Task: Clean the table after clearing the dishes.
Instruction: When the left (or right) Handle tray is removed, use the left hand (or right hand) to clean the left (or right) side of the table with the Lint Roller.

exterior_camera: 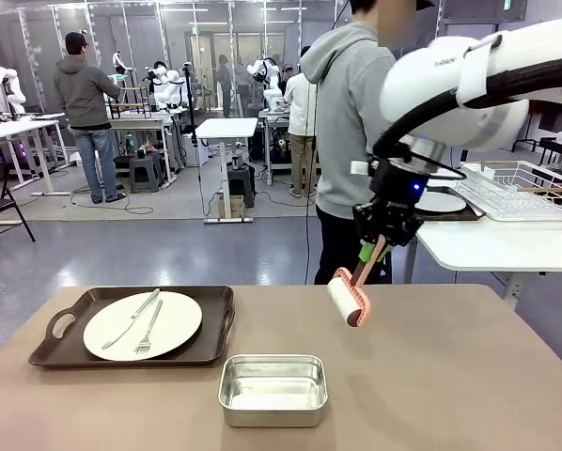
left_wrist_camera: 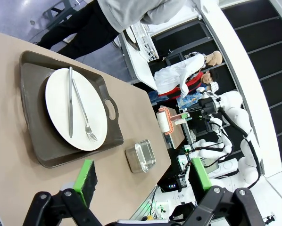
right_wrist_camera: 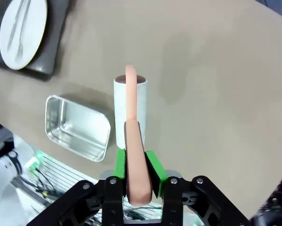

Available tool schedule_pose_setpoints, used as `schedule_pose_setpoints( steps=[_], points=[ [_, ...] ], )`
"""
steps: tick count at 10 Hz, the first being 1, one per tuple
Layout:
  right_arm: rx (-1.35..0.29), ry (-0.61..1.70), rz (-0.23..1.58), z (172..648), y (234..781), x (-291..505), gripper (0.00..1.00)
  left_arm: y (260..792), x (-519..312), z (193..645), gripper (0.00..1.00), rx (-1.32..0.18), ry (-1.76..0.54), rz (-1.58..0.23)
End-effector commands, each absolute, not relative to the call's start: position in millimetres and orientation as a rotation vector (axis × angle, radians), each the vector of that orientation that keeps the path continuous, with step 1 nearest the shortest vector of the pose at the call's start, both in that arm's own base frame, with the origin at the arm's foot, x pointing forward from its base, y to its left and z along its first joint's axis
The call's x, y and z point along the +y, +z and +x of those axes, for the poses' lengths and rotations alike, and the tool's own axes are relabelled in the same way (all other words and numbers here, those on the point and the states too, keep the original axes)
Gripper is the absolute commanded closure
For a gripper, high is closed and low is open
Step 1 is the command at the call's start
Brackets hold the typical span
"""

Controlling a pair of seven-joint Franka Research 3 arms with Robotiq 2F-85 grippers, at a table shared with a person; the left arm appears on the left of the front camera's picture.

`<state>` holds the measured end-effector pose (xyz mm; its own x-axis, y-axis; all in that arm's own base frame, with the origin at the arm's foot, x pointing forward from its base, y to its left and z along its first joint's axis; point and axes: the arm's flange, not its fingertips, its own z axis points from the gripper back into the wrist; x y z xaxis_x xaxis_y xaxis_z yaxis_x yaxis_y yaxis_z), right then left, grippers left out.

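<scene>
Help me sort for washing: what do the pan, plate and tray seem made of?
Pan: bare metal, likely steel, with mirror-like reflections. Plate: smooth white, ceramic or melamine; unclear which. Tray: matte dark brown, moulded handles, probably plastic.

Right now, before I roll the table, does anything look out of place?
Yes: a tray with plate, knife and fork sits on the table, left side, uncleared, while the right fingers hold the lint roller. Nothing looks spilled or damaged.
</scene>
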<state>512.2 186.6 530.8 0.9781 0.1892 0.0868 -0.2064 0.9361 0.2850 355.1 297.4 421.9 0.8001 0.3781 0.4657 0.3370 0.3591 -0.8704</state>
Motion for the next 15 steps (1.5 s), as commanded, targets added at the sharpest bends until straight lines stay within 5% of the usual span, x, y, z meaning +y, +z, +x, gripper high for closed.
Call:
schedule_pose_setpoints(
  steps=[1, 5, 15],
  points=[
    [-0.068, 0.071, 0.397, 512, 506, 171, 0.77, 423, 299, 351, 0.0, -0.686, 0.027, -1.236],
    [0.003, -0.064, 0.603, 546, 451, 134, 0.77, 423, 299, 351, 0.0, -0.686, 0.027, -1.236],
    [0.015, -0.06, 0.683, 559, 369, 107, 0.77, 423, 299, 351, 0.0, -0.686, 0.027, -1.236]
  ],
)
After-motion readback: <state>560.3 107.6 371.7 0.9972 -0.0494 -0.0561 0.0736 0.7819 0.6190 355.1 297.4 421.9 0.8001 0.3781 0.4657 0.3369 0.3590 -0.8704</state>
